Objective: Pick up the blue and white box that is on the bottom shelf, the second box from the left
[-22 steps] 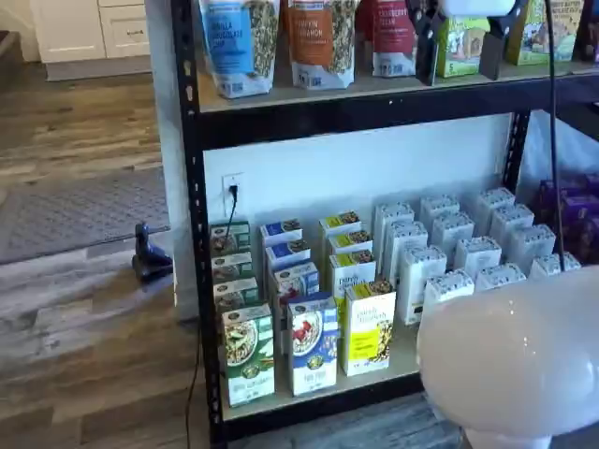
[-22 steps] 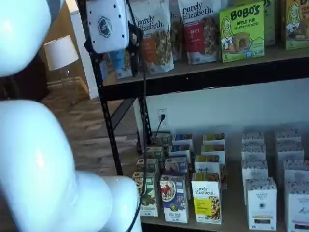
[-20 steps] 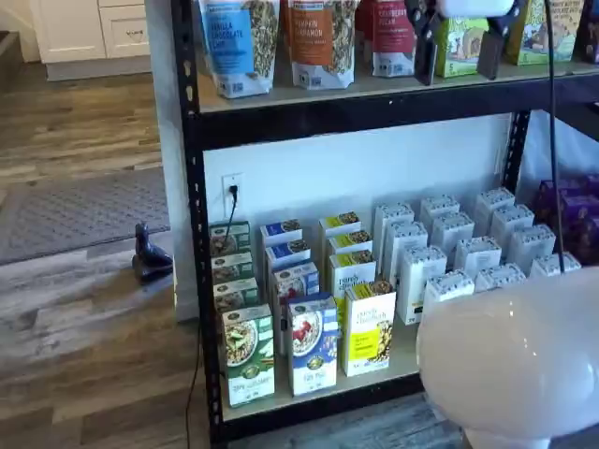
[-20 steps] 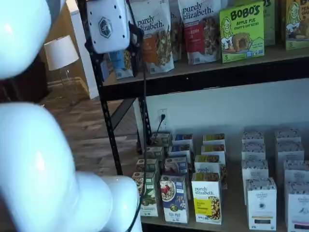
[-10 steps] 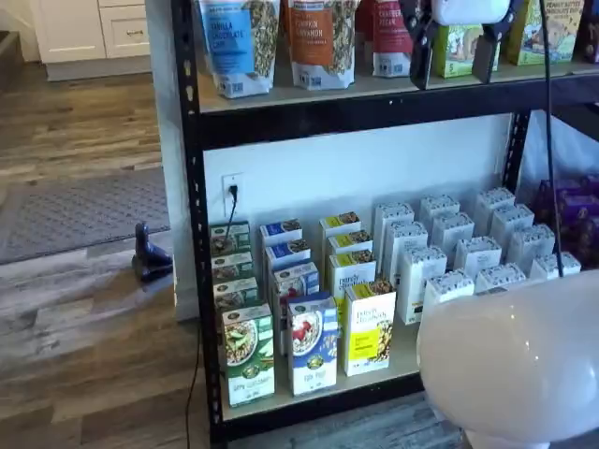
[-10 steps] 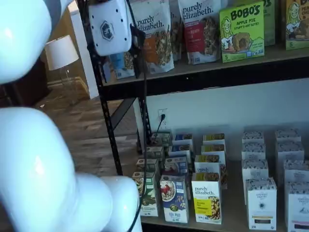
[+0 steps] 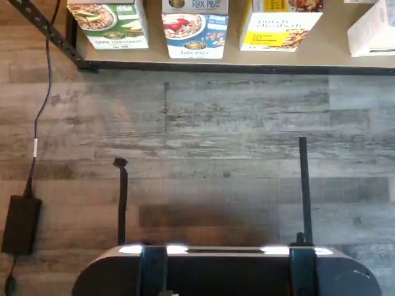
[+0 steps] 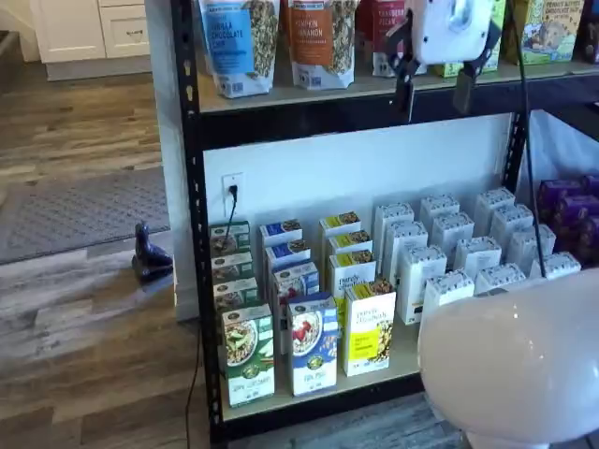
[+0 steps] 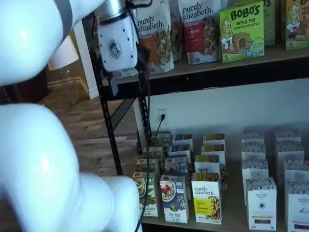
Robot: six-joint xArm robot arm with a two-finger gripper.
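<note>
The blue and white box (image 8: 313, 344) stands at the front of the bottom shelf (image 8: 409, 352), between a green-and-white box (image 8: 248, 354) and a yellow box (image 8: 369, 327). It shows in both shelf views (image 9: 174, 198) and in the wrist view (image 7: 195, 28), with more blue boxes in a row behind it. My gripper (image 8: 433, 92) hangs high up, level with the upper shelf's rail and far above the box. A gap shows plainly between its two black fingers, and they hold nothing. In a shelf view its white body (image 9: 116, 43) is in front of the rack's left post.
Rows of white boxes (image 8: 449, 281) fill the right of the bottom shelf. Bags (image 8: 318, 37) stand on the upper shelf. A cord and black adapter (image 7: 21, 222) lie on the wood floor by the rack's post. The arm's white link (image 8: 515, 365) covers the lower right of a shelf view.
The gripper has come down from the view's top edge and shifted left toward the rack's middle. The boxes have not moved.
</note>
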